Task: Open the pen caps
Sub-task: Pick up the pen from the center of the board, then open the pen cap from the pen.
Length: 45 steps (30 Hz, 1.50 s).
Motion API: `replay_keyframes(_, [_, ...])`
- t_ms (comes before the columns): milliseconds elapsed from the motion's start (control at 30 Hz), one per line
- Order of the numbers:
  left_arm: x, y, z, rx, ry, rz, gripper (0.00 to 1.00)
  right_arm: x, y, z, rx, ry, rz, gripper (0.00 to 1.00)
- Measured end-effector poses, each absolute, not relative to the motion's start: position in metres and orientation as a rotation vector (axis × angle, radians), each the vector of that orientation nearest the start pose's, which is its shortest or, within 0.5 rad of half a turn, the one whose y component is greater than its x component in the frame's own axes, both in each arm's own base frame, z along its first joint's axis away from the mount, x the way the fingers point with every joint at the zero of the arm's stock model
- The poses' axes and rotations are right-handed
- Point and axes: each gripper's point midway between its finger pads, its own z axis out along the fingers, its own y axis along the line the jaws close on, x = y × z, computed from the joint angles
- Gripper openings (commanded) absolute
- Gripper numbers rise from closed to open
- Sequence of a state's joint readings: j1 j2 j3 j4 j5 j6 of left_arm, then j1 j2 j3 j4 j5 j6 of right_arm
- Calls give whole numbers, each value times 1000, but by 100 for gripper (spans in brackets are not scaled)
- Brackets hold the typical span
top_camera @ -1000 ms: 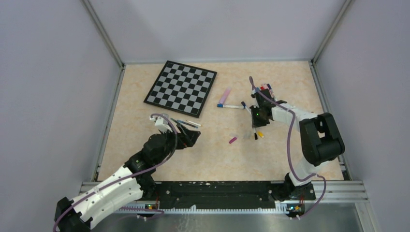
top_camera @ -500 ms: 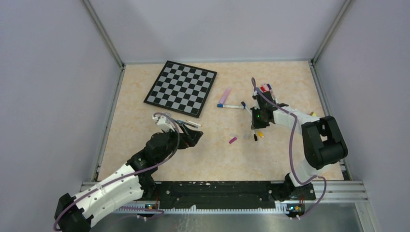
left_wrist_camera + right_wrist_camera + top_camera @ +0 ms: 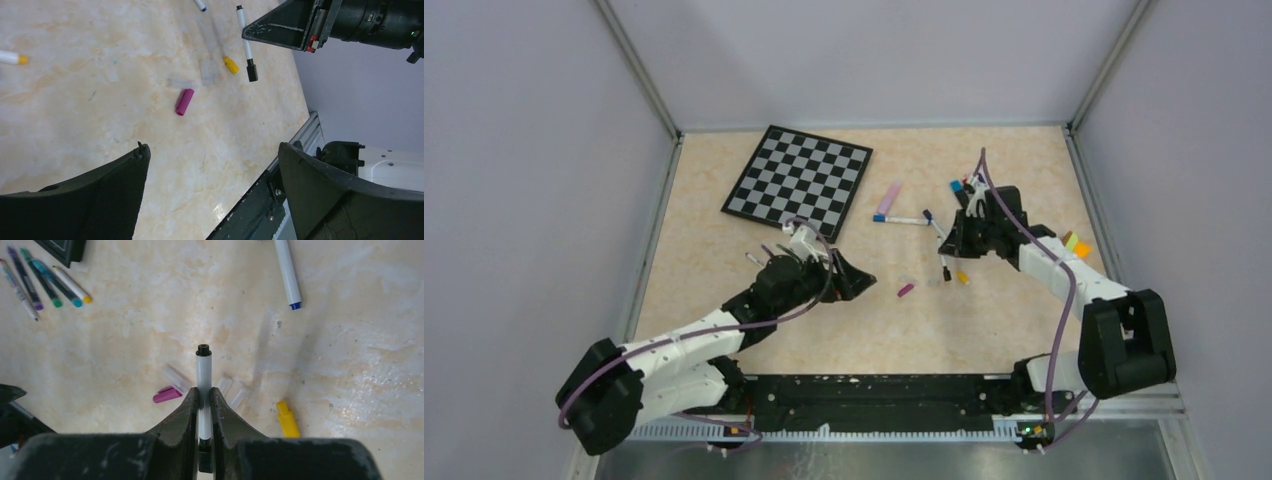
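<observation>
Right tool (image 3: pixel 202 396) (gripping pen (image 3: pixel 203 371)) reoriented; left tool (image 3: pixel 212 150) advanced.

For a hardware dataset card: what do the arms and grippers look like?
The left arm and right arm have white link shells, black joints and a loose purple cable each. The left gripper and right gripper are black, with two tapering fingers.
</observation>
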State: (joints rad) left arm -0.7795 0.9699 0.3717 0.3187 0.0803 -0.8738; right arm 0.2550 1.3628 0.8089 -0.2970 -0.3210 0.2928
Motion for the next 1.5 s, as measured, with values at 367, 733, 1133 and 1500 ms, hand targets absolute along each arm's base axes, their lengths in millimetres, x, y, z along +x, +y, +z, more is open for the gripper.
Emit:
replay_keyframes(367, [219, -362, 162, 150, 2058, -1312, 99, 289, 172, 144, -142, 2279, 966, 0])
replay_keyframes(733, [232, -430, 145, 82, 2139, -1204, 87, 281, 182, 165, -171, 2208, 1069, 0])
replay_keyframes(1133, [243, -434, 141, 5, 2147, -1137, 44, 280, 184, 165, -171, 2203, 1090, 0])
replay_keyframes(1500, [238, -438, 142, 11, 2158, -1171, 16, 279, 183, 163, -169, 2205, 1089, 0])
